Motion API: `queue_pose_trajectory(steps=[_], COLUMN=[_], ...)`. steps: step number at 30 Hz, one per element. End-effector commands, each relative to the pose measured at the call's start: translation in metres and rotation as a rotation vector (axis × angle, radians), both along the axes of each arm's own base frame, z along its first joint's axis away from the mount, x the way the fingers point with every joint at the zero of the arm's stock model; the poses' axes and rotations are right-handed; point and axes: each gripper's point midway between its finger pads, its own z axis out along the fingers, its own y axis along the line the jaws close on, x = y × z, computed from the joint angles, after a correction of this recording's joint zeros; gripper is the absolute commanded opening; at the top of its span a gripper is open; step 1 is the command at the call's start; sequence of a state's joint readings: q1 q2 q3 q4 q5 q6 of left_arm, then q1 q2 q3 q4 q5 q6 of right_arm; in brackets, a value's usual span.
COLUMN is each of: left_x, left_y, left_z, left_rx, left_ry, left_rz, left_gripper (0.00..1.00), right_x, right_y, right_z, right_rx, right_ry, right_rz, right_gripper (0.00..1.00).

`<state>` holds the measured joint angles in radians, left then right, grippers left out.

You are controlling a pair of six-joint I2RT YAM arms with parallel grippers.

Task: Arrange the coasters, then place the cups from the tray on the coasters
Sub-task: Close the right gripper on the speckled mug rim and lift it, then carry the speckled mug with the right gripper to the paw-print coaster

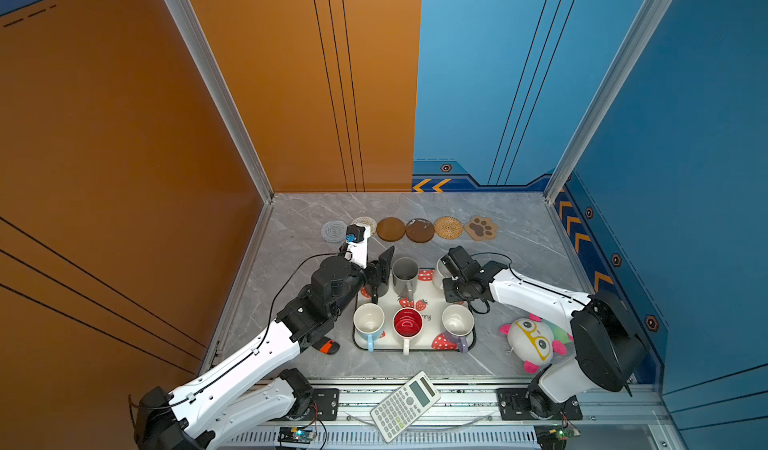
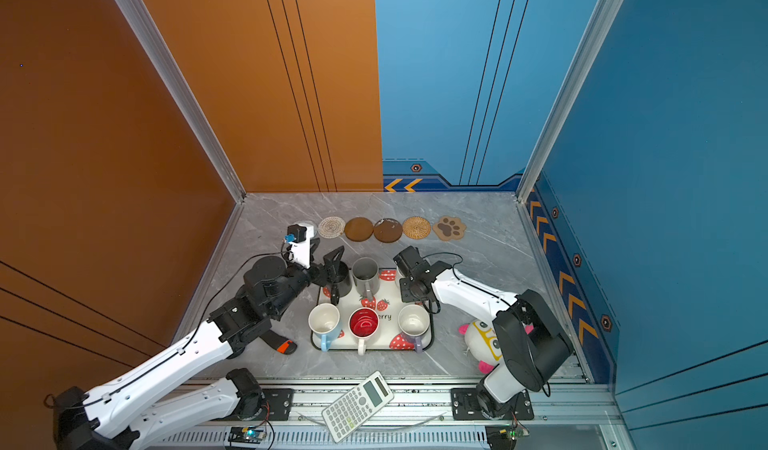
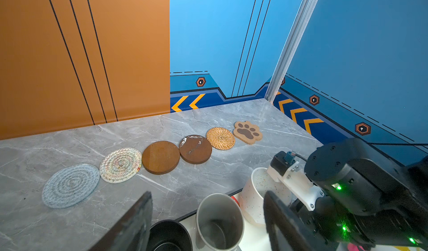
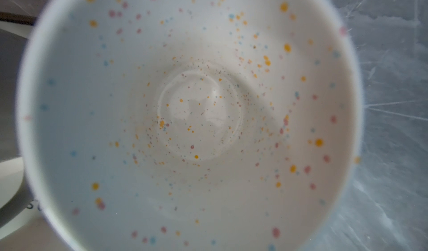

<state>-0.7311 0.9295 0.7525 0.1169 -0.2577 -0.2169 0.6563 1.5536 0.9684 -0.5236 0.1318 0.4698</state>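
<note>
On the tray [image 1: 432, 327] sit six empty mugs [image 1: 405, 271], left pincer [image 1: 380, 277] spread by the black mug [image 3: 169, 236], right pincer [image 1: 448, 282] state unclear.

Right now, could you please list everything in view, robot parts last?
coasters: six; grey woven, white woven, two brown discs, tan woven, brown paw; row at table's far side
tray: one; white, strawberry print; table centre
cups: six; black, grey, speckled, light blue, red-inside, lavender; on tray
plush toy: one; white, pink; right of tray
calculator: one; white; front rail
small object: one; orange-black; beside left arm
left tool: open, at black cup
right tool: state unclear, at speckled cup
</note>
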Motion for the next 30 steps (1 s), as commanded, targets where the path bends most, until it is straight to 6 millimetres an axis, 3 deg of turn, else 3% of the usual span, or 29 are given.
queue_pose_trajectory(steps=[1,19,26,30], left_x=[0.0,-0.002,-0.001,-0.001], left_y=[0.006,0.013,0.014,0.016], left_z=[0.001,0.002,0.0,-0.001], left_rx=[-0.012,-0.014,-0.016,-0.012], left_ry=[-0.014,-0.025,-0.025,-0.024], left_rz=[0.011,0.032,0.038,0.04], left_gripper=[0.76,0.76,0.76,0.76], right_x=[0.016,0.038,0.066,0.089], right_y=[-0.004,-0.011,-0.025,-0.045], right_z=[0.019,0.083,0.112,0.122], right_rx=[-0.07,-0.069,-0.013,-0.011], right_ry=[-0.085,-0.248,-0.287,-0.302], right_rz=[-0.003,-0.003,-0.042,-0.089], right_gripper=[0.0,0.0,0.0,0.0])
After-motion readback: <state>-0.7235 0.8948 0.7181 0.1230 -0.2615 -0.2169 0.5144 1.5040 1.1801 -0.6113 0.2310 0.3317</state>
